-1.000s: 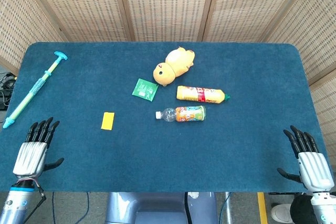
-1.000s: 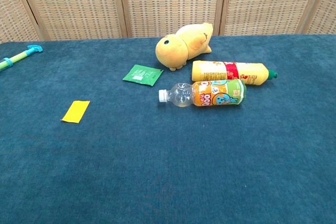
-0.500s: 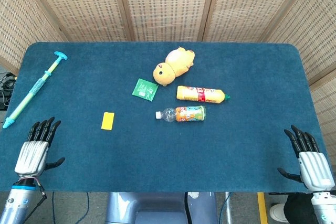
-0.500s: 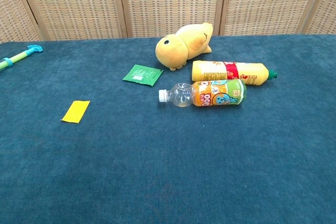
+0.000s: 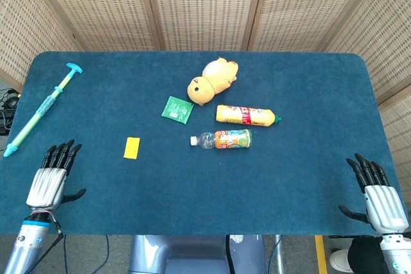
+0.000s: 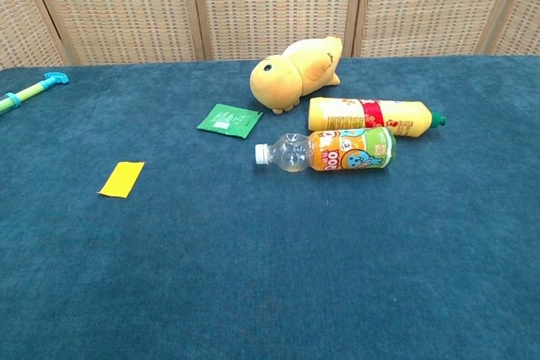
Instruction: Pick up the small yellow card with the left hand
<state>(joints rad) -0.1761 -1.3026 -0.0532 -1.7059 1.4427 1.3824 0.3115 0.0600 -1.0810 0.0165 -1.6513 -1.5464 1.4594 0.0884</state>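
The small yellow card (image 5: 131, 147) lies flat on the blue table (image 5: 308, 94), left of centre; the chest view shows the card (image 6: 121, 179) at the left too. My left hand (image 5: 52, 178) hovers at the table's front left corner, fingers spread and empty, well to the left of and nearer than the card. My right hand (image 5: 379, 198) is at the front right corner, open and empty. Neither hand appears in the chest view.
A green packet (image 5: 177, 108), a yellow plush toy (image 5: 212, 79), a yellow bottle (image 5: 247, 115) and an orange-labelled clear bottle (image 5: 222, 139) lie near the middle. A teal pump stick (image 5: 42, 109) lies along the left edge. Wicker screens stand behind the table.
My left hand has crept slightly forward and to the right, toward the card. The right hand and all objects have stayed put.
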